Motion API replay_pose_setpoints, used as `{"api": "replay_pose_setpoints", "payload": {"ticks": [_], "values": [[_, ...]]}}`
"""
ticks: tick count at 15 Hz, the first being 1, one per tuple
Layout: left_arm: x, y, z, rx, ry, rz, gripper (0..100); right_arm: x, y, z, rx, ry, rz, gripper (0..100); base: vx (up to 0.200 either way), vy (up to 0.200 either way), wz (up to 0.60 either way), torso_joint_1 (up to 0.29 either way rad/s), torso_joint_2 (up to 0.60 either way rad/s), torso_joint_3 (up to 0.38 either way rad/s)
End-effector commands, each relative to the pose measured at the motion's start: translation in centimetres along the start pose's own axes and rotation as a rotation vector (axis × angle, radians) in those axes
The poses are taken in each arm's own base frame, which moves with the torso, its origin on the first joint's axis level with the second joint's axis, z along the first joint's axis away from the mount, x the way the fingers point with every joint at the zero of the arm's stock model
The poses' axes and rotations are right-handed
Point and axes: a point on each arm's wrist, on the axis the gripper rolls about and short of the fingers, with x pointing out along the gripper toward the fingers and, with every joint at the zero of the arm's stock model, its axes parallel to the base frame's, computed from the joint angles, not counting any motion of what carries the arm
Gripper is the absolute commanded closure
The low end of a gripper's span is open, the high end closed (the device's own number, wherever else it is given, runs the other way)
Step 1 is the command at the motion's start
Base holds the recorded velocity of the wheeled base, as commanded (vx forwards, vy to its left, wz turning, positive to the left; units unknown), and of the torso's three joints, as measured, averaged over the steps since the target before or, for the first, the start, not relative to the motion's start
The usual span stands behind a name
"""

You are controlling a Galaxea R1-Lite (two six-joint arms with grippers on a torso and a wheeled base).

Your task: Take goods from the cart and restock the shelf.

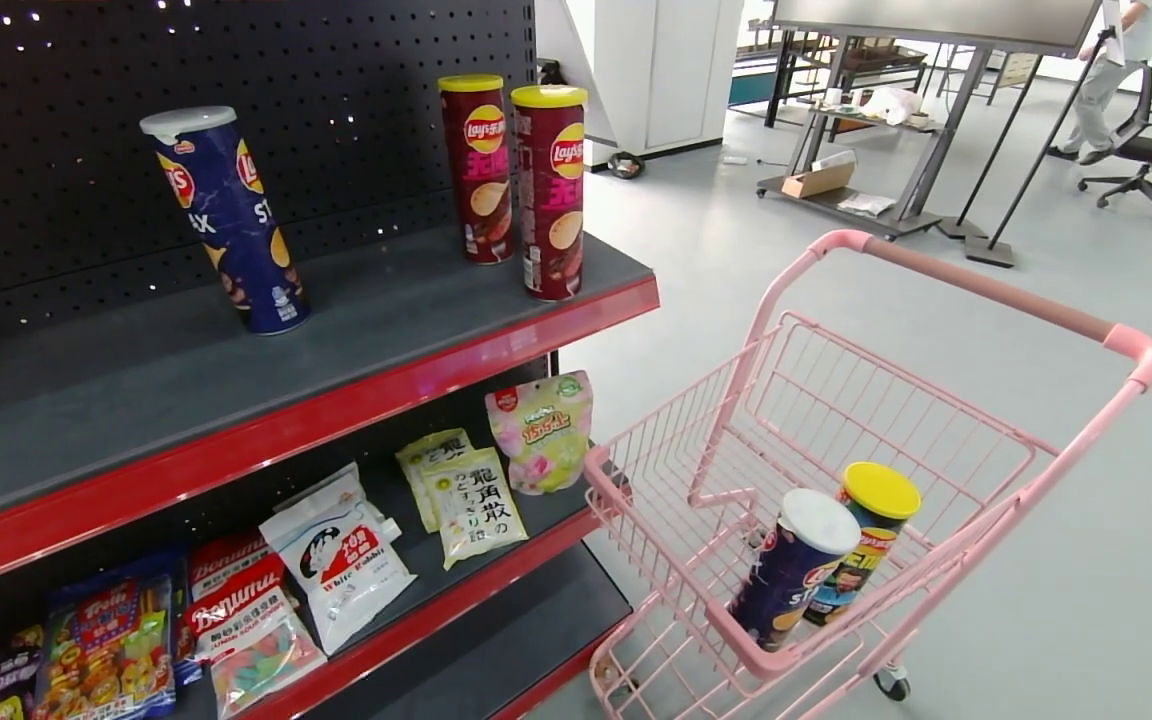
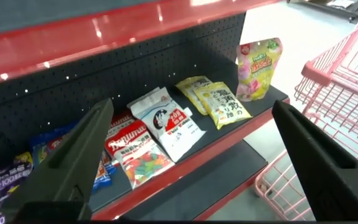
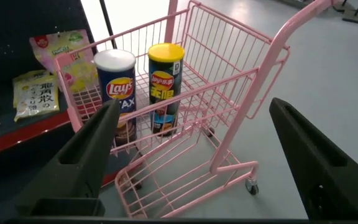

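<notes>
Left gripper (image 2: 192, 106): jaws spread wide, nothing between them, held before the lower shelf (image 1: 496, 575). Right gripper (image 3: 194, 102): jaws likewise wide apart and empty, held before the pink cart (image 1: 976, 290).

Floor (image 1: 696, 270): smooth pale grey. The cart stood on it just beside the end of the shelf unit.

In the cart basket were two crisp tubes, upright and close together: one dark blue tube with a white lid (image 1: 791, 580) and one tube with a yellow lid (image 1: 861, 540).

The lower shelf had a dark deck and a red front edge. It carried one white bag (image 1: 341, 560), two yellowish bags (image 1: 471, 505) overlapping, and one pink-and-green pouch (image 1: 541, 430) upright at the end. More packets lay toward the other end; I could not count them.

Top shelf (image 1: 136, 400): grey deck, red lip, black pegboard behind. It held three tubes: one blue (image 1: 231, 225), white-lidded and looking tilted, and well apart from it two maroon tubes (image 1: 548, 195), yellow-lidded, just beside each other near the end.

Beyond these were a white cabinet (image 1: 666, 70), a metal rack (image 1: 856, 150) and one office chair (image 1: 1146, 150).
</notes>
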Motion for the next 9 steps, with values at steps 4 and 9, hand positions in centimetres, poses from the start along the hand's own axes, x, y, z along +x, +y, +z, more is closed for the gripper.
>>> {"api": "replay_pose_setpoints", "payload": {"ticks": [4,9], "values": [[0.0,0.0,0.0,0.000,0.000,0.000,0,0.4,0.0,0.1,-0.003,0.052,0.004,0,0.000,0.000,0.00,-0.046,0.12,0.090],[0.0,0.0,0.0,0.000,0.000,-0.003,0,4.9,0.2,13.2,0.184,0.096,0.128,0,0.000,0.000,0.00,0.000,0.00,0.000]]}}
